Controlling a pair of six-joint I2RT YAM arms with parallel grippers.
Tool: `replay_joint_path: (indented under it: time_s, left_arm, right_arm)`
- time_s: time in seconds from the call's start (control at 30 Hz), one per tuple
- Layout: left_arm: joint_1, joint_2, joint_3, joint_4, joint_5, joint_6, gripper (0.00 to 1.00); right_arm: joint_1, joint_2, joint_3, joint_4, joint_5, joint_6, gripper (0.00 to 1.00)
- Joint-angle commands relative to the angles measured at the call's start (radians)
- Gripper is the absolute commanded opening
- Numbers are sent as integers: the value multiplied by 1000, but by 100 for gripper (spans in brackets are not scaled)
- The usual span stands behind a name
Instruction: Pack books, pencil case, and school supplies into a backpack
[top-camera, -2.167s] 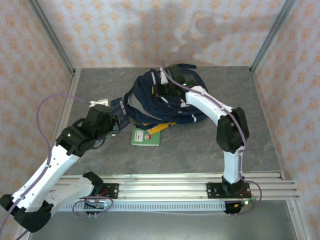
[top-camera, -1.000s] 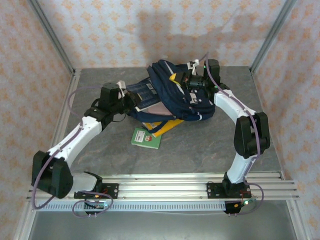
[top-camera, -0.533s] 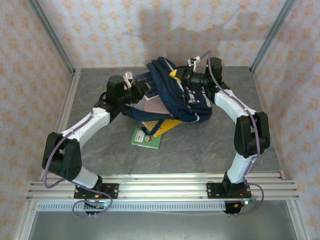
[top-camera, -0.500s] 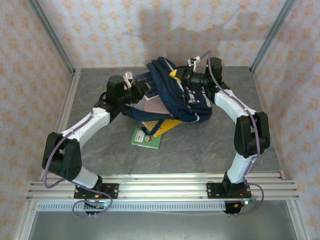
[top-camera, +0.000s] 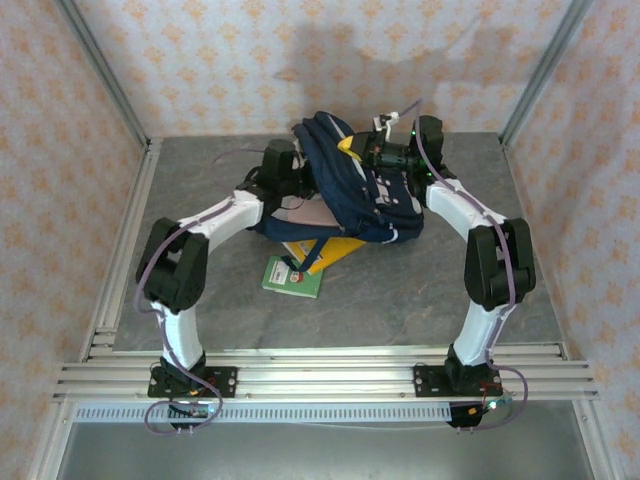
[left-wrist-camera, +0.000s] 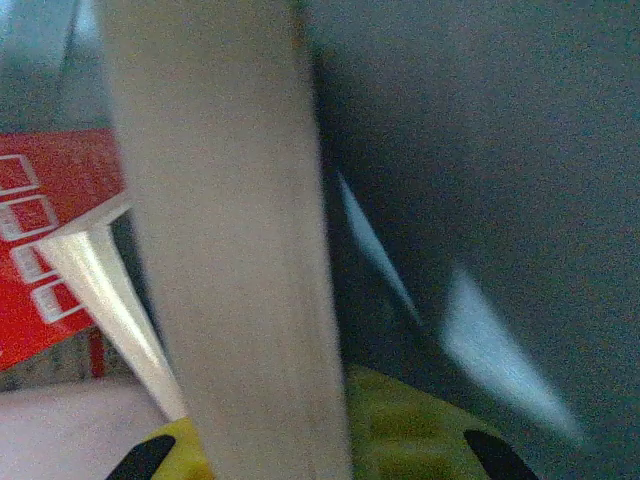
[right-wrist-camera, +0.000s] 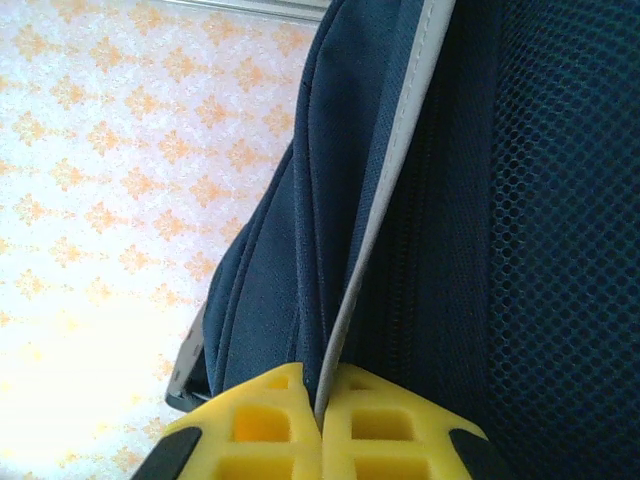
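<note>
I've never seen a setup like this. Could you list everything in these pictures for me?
backpack: one, navy blue with a pale grey stripe, back middle of the table.
green book: one, flat on the table in front of the backpack.
orange-yellow book: one, partly under the backpack's front.
red packet: one, red with white print, close beside the left gripper.
flat pale item: one, beige, blurred, possibly a book.
table: one, grey.
walls: pale with orange pattern, around the table.
rail: one, silver, near edge.
left gripper: yellow pads, at the backpack's opening, shut on the flat pale item.
right gripper: yellow pads, pinching the backpack's grey stripe.
</note>
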Motion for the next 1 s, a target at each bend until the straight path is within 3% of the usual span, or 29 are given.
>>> replay_joint_path:
  time_s: [0.0,0.13,0.17,0.2,0.27,0.3,0.37,0.53,0.73,0.83,0.97]
  left_arm:
    - [-43,73,96,1,-61,19,0]
    - [-77,155,166,22,-94,-9,0]
    - [-80,172,182,29,-89,-19,7]
    - [-80,180,190,39,-82,-31,21]
    - [-79,169,194,19,-86,-23,59]
    - [-79,153,198,-23,-100,4,67]
    - [-78,114,195,-86,-117,57,73]
    - [-61,25,145,-129,-98,98,77]
    - [-20,-94,63,-196,-74,156,77]
    - [-2,-115,40,-244,-37,180,76]
    - [24,-174,-44,-248,-22,171,76]
  right_arm:
    - [-1,-13,23,284,-41,81,0]
    - [-1,27,25,394,-26,167,0]
    - [-1,37,28,413,-27,182,0]
    - [-1,44,31,420,-26,188,0]
    - [-4,48,34,414,-25,185,0]
    - [-7,44,34,400,-24,174,0]
    - [-18,26,23,350,-11,126,0]
    - [-60,-46,-4,98,70,-84,0]
    - [-78,-142,40,-373,296,-466,0]
    - [-78,-150,54,-435,389,-507,0]
    - [-76,-129,29,-345,444,-426,0]
